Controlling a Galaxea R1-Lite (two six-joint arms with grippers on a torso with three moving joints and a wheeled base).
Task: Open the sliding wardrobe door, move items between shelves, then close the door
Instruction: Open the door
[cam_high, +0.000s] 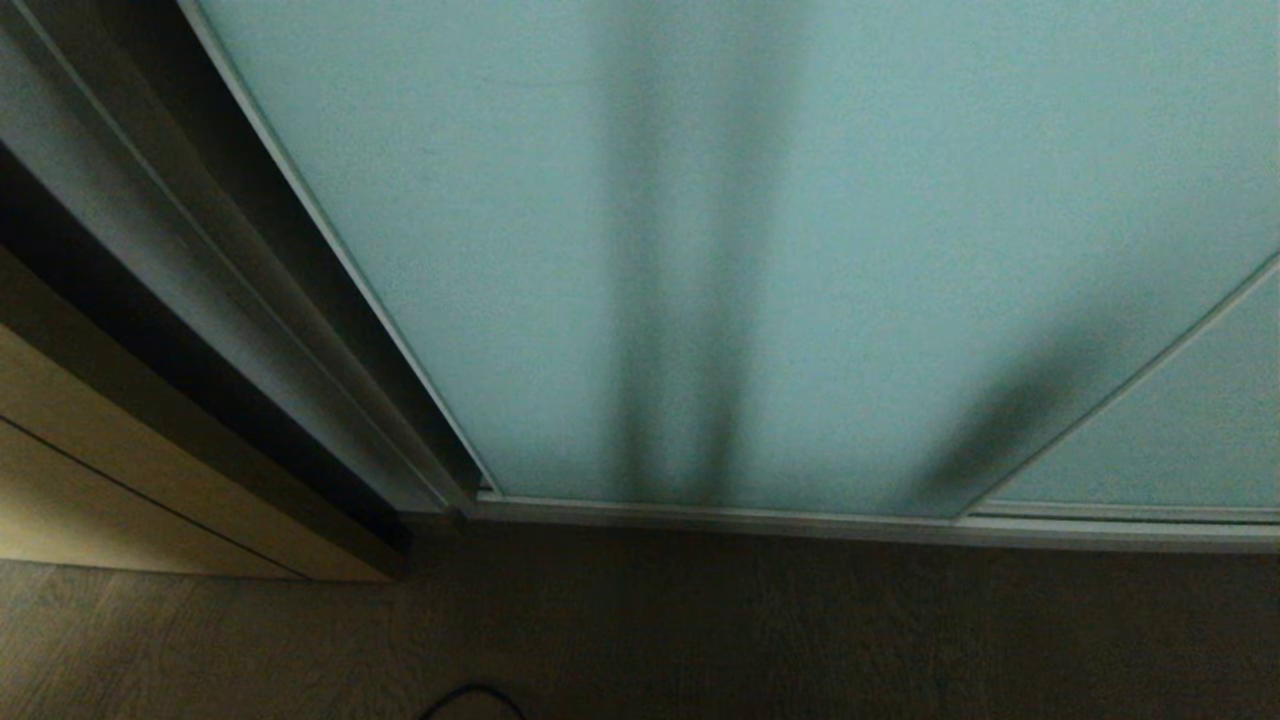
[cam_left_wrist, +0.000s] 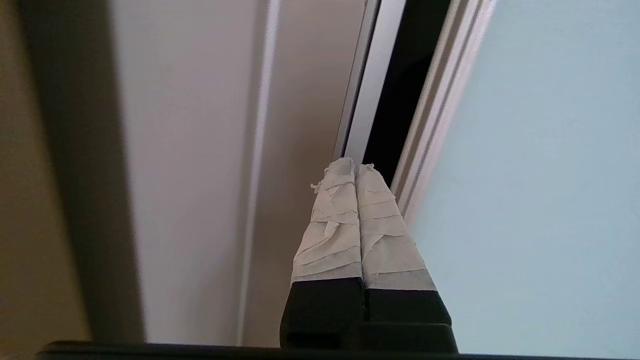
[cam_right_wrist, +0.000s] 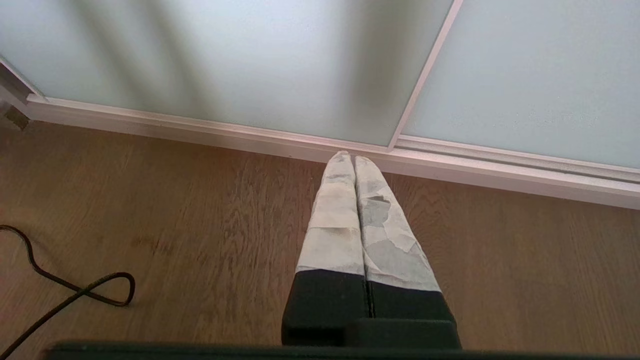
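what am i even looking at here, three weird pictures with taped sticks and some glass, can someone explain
This is a two-armed robot on wheels, seen through its own three cameras. The wide picture comes from its head, looking down at a sliding wardrobe door of frosted blue-green glass, standing above a wooden floor. Neither arm shows there.

The other two pictures come from cameras on the wrists, behind the fingers. The "taped sticks" are those fingers, wrapped in pale tape. The left gripper is shut and holds nothing; it points at the dark gap beside the door's metal frame, perhaps to push the door open. The right gripper is also shut and empty, pointing down toward the floor by the door's bottom rail. A black cable lies on the floor.

No shelves or bags are visible; the door hides the inside.
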